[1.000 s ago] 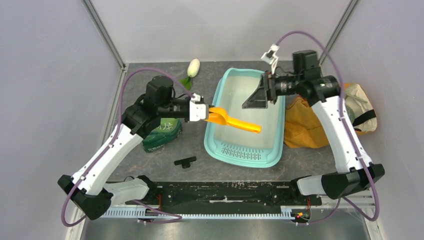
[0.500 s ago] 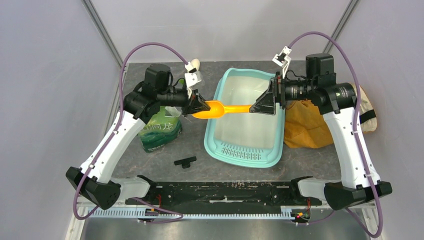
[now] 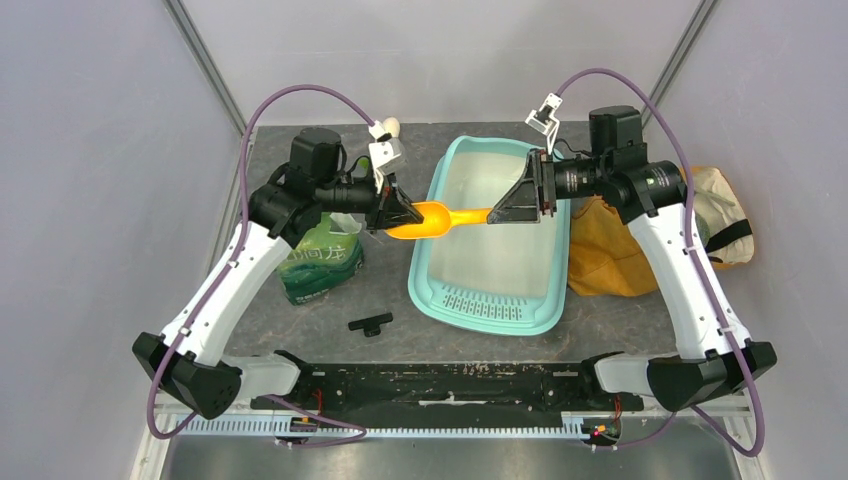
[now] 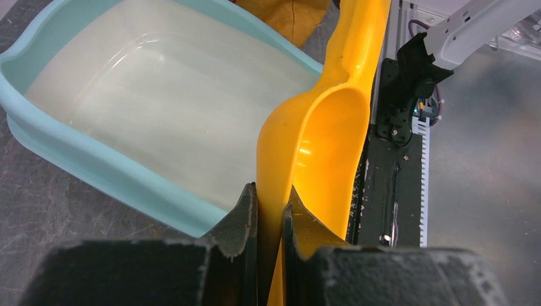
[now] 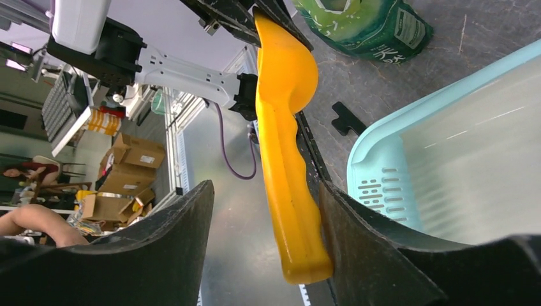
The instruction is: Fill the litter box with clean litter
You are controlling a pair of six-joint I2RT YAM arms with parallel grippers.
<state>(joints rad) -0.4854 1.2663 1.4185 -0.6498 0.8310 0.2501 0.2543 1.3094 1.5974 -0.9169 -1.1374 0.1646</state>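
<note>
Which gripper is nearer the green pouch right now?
Left. The left gripper, holding the scoop, is close by the green pouch; the right gripper is farther off, over the litter box.

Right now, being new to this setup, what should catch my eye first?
The bright orange plastic scoop hangs in mid-air across the left rim of the large teal plastic litter box, its bowl pinched by the left hand, its handle between the open fingers of the right hand. The box's white basin is bare.
</note>
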